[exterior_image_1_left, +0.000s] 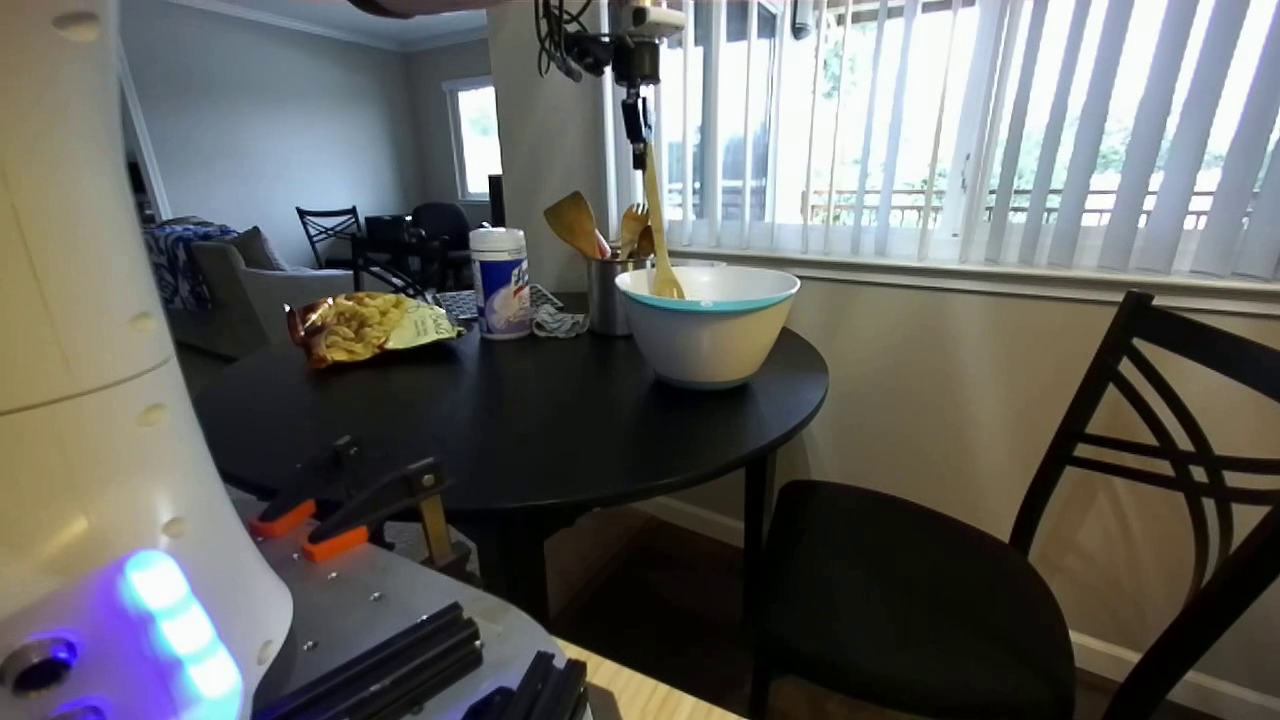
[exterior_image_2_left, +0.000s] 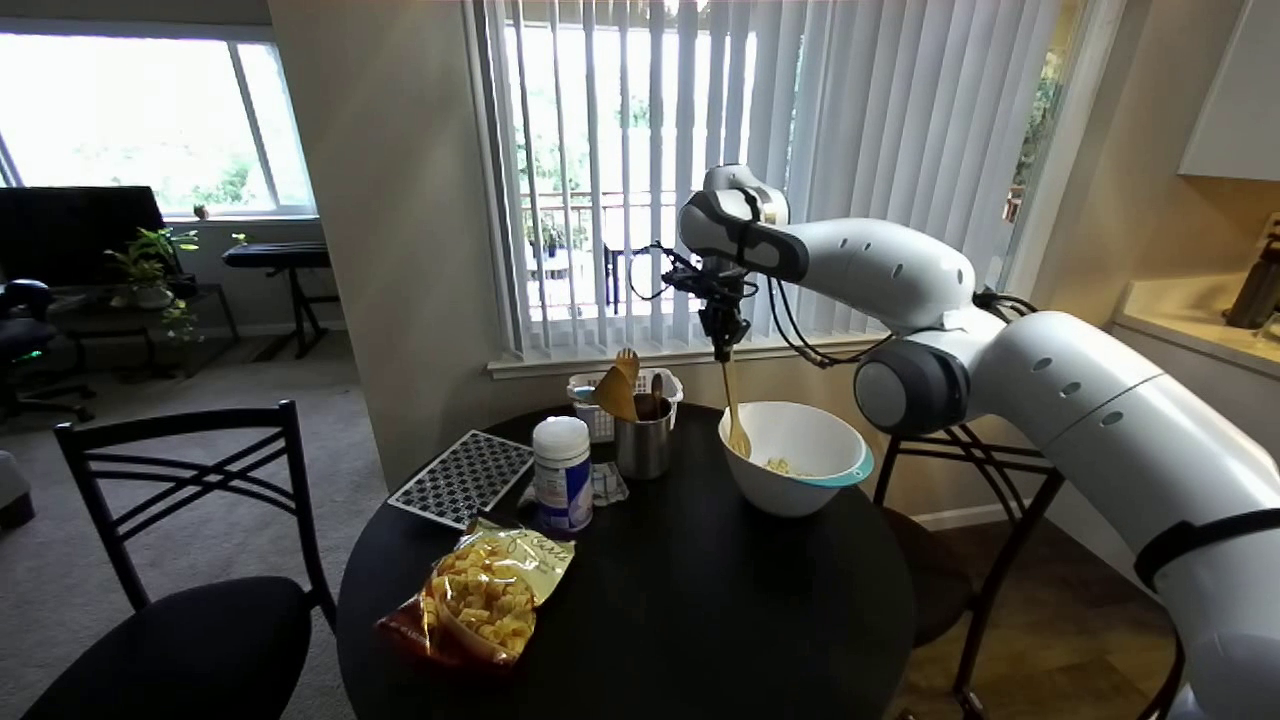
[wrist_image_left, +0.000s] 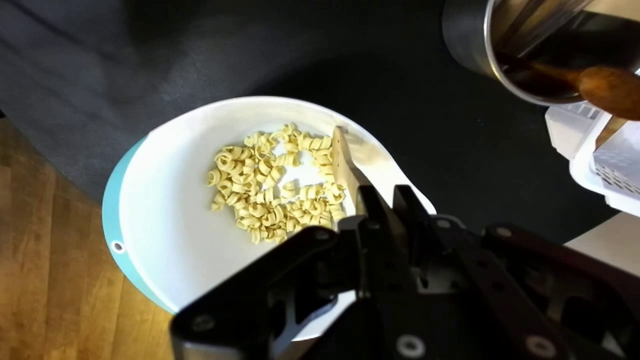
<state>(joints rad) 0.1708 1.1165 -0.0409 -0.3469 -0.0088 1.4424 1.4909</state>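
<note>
My gripper (wrist_image_left: 385, 197) is shut on the handle of a light wooden utensil (wrist_image_left: 342, 157), which passes between the black fingertips. In both exterior views the utensil (exterior_image_1_left: 657, 215) (exterior_image_2_left: 733, 400) stands nearly upright under the gripper (exterior_image_1_left: 637, 140) (exterior_image_2_left: 724, 345). Its flat end is down inside a white bowl (exterior_image_1_left: 710, 340) (exterior_image_2_left: 785, 495) with a turquoise rim, close to the bowl's inner wall. Curly pale pasta (wrist_image_left: 255, 205) covers part of the bowl's bottom, beside the utensil's head. The gripper hides part of the bowl in the wrist view.
On the round black table (exterior_image_2_left: 700, 620) a steel utensil holder (exterior_image_2_left: 643, 450) stands near the bowl, with a white basket (exterior_image_2_left: 590, 415) behind it. A wipes canister (exterior_image_1_left: 502, 285) and a snack bag (exterior_image_1_left: 370, 325) lie farther along. Blinds (exterior_image_1_left: 880, 130) hang behind; a chair (exterior_image_1_left: 900, 590) stands beside the table.
</note>
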